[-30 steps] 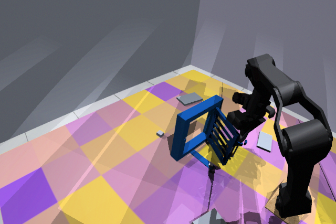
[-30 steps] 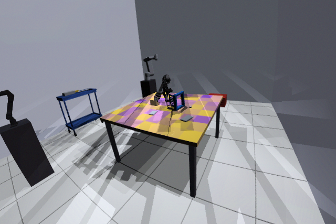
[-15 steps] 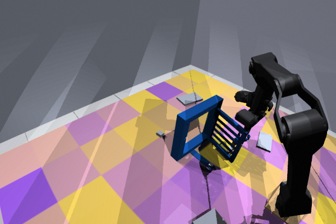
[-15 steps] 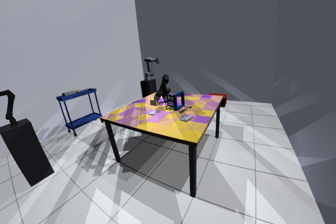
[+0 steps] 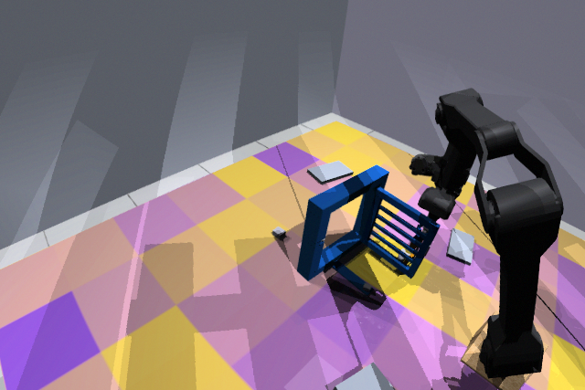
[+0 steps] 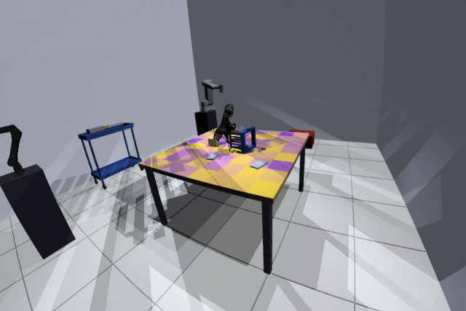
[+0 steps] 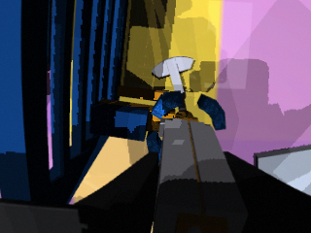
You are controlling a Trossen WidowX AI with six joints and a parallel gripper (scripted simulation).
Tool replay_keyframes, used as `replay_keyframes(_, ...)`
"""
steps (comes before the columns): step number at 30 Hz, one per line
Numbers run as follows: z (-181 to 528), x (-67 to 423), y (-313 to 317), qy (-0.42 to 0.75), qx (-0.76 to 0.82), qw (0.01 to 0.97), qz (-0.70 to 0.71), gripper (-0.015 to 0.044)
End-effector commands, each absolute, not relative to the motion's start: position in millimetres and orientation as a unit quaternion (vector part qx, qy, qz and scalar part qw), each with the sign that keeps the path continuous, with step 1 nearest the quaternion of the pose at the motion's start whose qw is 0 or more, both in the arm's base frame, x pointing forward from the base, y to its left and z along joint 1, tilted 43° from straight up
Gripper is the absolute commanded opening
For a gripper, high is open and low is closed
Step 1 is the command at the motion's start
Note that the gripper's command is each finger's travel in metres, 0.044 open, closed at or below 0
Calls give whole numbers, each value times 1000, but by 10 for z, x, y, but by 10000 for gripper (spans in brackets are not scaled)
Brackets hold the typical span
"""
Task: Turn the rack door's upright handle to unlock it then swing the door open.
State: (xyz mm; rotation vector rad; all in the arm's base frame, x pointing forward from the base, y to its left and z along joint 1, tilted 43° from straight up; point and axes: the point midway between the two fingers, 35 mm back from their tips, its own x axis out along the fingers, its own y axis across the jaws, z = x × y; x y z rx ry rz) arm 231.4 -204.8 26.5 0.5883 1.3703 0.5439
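The blue rack frame (image 5: 313, 239) (image 6: 253, 139) stands upright on the checkered table. The blue barred door (image 5: 406, 205) (image 6: 231, 140) is swung out from it at a wide angle, roughly square to the frame; the exact angle cannot be read. My gripper (image 5: 415, 246) (image 7: 188, 160) reaches down at the door's free end and is shut on the handle. The handle is mostly hidden by the fingers and bars, so its turn is hard to read. In the wrist view the door's bars run close along the left side. Fingers in the exterior view are too small to tell.
Pale slabs (image 5: 330, 172) (image 5: 461, 246) (image 5: 365, 380) lie behind the frame, beyond the door and near the front. A small grey block (image 5: 279, 232) lies left of the frame. A low blue bar (image 5: 350, 278) extends from the frame's foot. The arm's base stands right of the rack.
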Motion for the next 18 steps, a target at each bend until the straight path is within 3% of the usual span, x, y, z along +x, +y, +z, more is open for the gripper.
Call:
replay_keyframes(1,256,2321,-2053,615,252,703,254,25)
replay_keyframes(12,256,2320,-2053,615,252,703,254,25)
replay_keyframes(18,256,2320,-2053,615,252,703,254,182)
